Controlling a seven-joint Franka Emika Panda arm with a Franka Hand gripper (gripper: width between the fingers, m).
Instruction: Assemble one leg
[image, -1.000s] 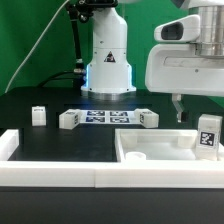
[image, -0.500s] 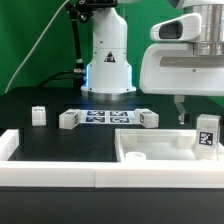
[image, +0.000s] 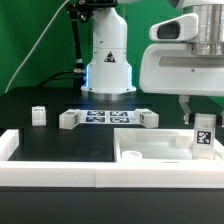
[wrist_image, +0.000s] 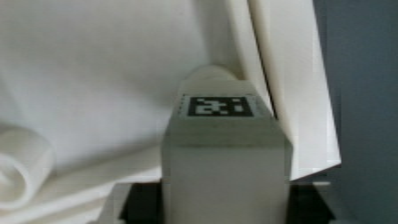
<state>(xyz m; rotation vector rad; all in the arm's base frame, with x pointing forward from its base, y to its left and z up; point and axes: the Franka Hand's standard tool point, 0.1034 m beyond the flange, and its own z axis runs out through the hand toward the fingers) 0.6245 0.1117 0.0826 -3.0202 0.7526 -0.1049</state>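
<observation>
My gripper (image: 201, 117) is shut on a leg (image: 204, 138), a short white post with a black-and-white tag. It holds the leg upright over the right end of the large white panel (image: 150, 146) at the exterior view's right. In the wrist view the leg (wrist_image: 222, 140) fills the middle between the dark fingers (wrist_image: 146, 205) of my gripper (wrist_image: 222, 208), with the panel's rim (wrist_image: 281, 80) and floor behind it. Three more legs lie on the black table: one at far left (image: 38, 115), two by the marker board (image: 68, 119) (image: 148, 119).
The marker board (image: 105, 117) lies flat before the robot base (image: 108, 60). A low white wall (image: 50, 180) runs along the table's front edge, with a raised end (image: 9, 143) at the left. A round boss (image: 135, 156) sits in the panel's near corner.
My gripper has shifted slightly toward the exterior view's left and closed on the leg. The other legs have not moved.
</observation>
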